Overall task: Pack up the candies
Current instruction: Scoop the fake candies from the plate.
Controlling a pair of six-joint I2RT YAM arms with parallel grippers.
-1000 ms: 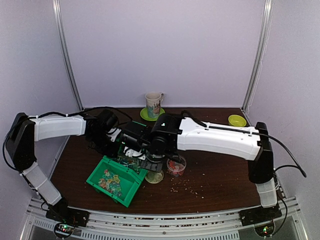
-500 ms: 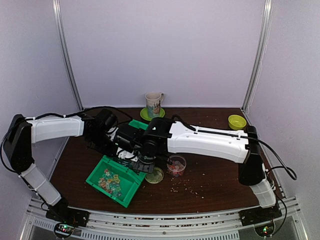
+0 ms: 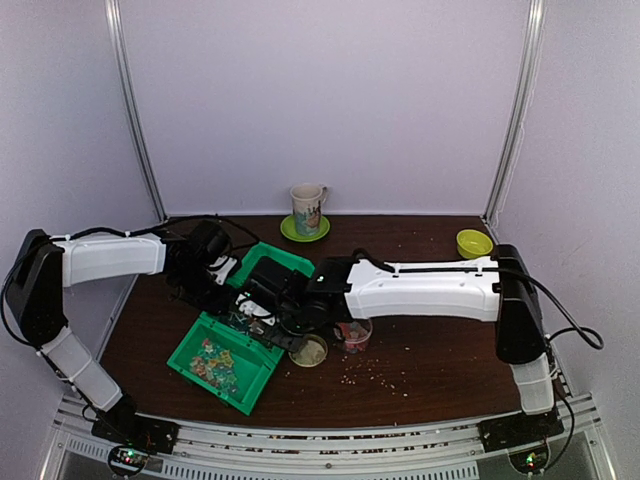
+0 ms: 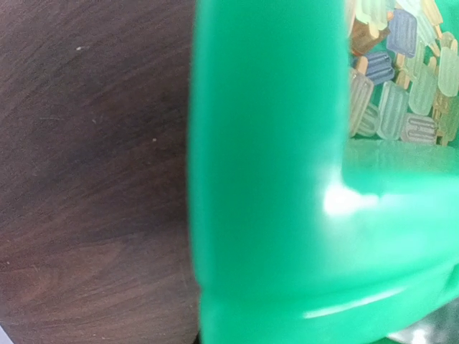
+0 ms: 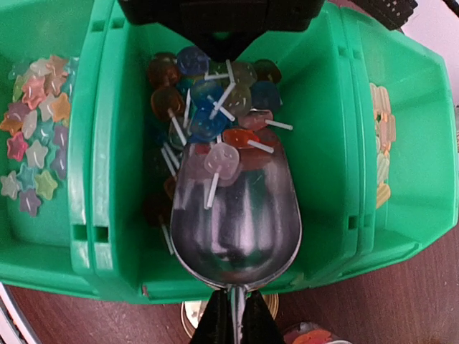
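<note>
Green bins stand side by side at centre left. They hold candies: stars, round lollipops and popsicle shapes. My right gripper is shut on the handle of a metal scoop. The scoop's bowl lies in the middle compartment with its lip against the lollipop pile and a few pieces in it. My left gripper is at the bins' left side, by the middle one. A green bin wall fills its jaw area and hides its fingers. A clear jar with candies and a tan lid sit by the bins.
A mug on a green saucer stands at the back centre. A yellow-green bowl is at the back right. Small loose bits are scattered on the brown table in front of the jar.
My right arm has lowered and reached left, bringing the scoop down into the middle bin. The back green bin has come into view. My left arm has barely moved.
</note>
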